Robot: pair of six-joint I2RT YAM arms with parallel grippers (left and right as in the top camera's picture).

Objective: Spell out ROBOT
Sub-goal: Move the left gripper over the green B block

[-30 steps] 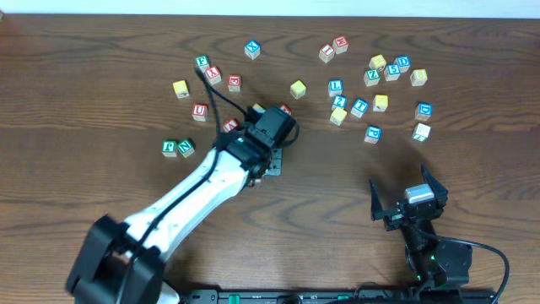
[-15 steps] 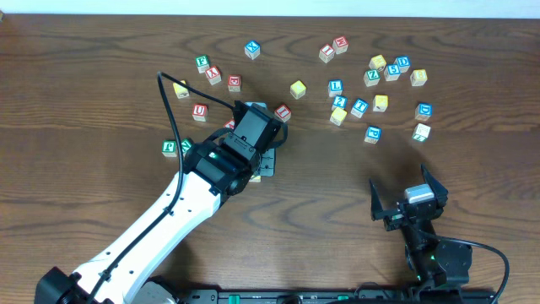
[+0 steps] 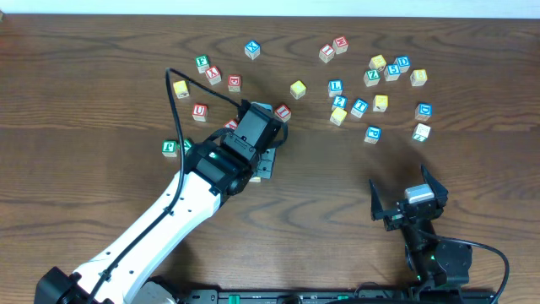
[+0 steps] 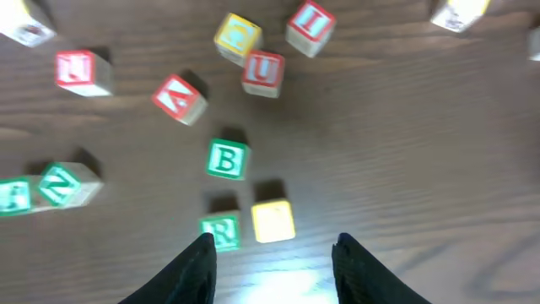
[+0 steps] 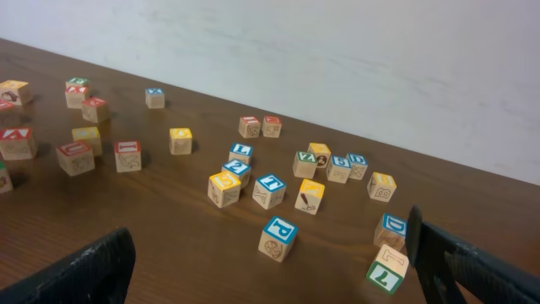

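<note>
1. Two pincers are mine; the left pincer [image 4: 274, 268] hangs well above the table [image 3: 101, 51] with its fingers apart and nothing gripped.
2. My left wrist view shows what the overhead view hides under my left arm [image 3: 181, 203]; the green R cube [image 4: 221, 231] lies just ahead of my left finger; the yellow cube [image 4: 272, 221] lies just beside it on the right, facing the gap between my fingers; the green B cube [image 4: 226, 159] lies just beyond the R, apart from both.
3. Farther out in that view, left to right, I read a green N cube [image 4: 59, 181], a red U cube [image 4: 76, 70], a red A cube [image 4: 179, 97], a second red U [image 4: 263, 69] and a red I cube [image 4: 310, 23]; the cubes in the top corners are too blurred to read.
4. Only the overhead view gives the whole spread; the blue T cube [image 3: 360, 106] lies well to the right of my left arm, among the right-hand scatter of cubes.
5. The right wrist view makes that scatter legible; left to right, a blue L cube [image 5: 242, 152], the T cube [image 5: 270, 187], a blue P cube [image 5: 279, 230] and a blue D cube [image 5: 394, 226]; a green-printed cube [image 5: 386, 272] reads as T or 7, and I cannot tell which.
6. My right pincer [image 3: 405, 196] stands spread wide and empty at the near right of the table, well apart from every cube.
</note>
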